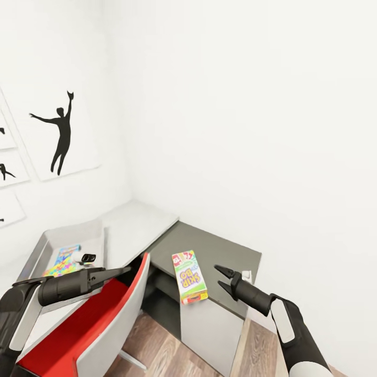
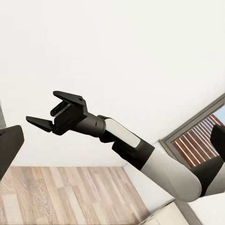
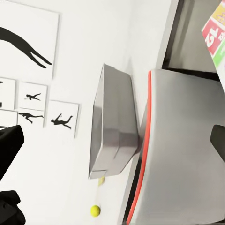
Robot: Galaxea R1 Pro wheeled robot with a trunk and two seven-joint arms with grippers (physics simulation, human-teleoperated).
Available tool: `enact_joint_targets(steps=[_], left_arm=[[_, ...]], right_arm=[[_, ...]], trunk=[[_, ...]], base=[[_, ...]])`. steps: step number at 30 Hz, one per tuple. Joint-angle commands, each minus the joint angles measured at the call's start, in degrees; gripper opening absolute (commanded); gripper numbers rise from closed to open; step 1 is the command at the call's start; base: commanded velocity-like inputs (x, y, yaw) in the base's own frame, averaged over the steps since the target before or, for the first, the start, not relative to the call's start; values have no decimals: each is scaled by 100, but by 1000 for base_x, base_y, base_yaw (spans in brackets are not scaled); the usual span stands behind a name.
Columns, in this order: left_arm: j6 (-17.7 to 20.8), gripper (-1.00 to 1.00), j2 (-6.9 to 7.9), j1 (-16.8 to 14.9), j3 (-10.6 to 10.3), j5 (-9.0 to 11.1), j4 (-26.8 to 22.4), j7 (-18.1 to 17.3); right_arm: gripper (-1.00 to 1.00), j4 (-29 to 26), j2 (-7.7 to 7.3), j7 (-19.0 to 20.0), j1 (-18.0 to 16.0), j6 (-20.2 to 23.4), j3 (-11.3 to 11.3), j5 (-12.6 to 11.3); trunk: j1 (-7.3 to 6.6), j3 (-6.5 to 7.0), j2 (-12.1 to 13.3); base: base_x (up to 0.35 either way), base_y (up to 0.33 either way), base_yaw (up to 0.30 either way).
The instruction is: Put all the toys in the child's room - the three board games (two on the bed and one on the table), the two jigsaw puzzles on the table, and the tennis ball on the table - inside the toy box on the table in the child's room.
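Closest to me, a red-seated chair (image 1: 89, 324) hides part of the desk (image 1: 136, 230). Both my arms reach forward; the right gripper (image 1: 224, 277) is spread wide and empty just beside the Skip-Bo box (image 1: 189, 276). The left gripper (image 1: 107, 273) is open and empty too. Farther off, the grey bin (image 1: 63, 235) holds a puzzle (image 1: 63, 260), half hidden.

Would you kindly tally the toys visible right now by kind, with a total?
Board games: 1, the Skip-Bo box on the dark grey desk section.
Jigsaw puzzles: 1 seen, a puzzle mat inside the toy box.
Tennis balls: 1, the tennis ball.
Total: 3
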Motion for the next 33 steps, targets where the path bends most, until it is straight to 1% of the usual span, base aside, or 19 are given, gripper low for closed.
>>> enact_joint_targets(steps=[1, 20, 24, 28, 30, 33], left_arm=[[59, 100, 1, -5, -2, 12, 0, -10], [62, 100, 6, 0, 25, 21, 0, -41], [71, 100, 26, 1, 30, 32, 0, -49], [78, 100, 15, 0, 21, 37, 0, -63], [86, 100, 13, 1, 20, 42, 0, -67], [111, 100, 41, -2, 32, 49, -4, -81]], right_arm=[[100, -2, 6, 22, -7, 29, -23, 15], [100, 46, 27, -68, -7, 32, -36, 23], [100, 64, 30, -69, -7, 31, -99, 6], [100, 88, 57, -71, -1, 17, -255, -100], [100, 114, 68, -89, 0, 9, -285, -115], [100, 206, 27, -162, 63, 41, -324, -154]], trunk=[[5, -11, -9], [5, -11, -9], [5, -11, -9], [5, -11, -9], [5, -11, -9], [5, -11, -9]], base=[[200, 65, 0], [10, 3, 0], [0, 0, 0], [0, 0, 0], [0, 0, 0], [0, 0, 0]])
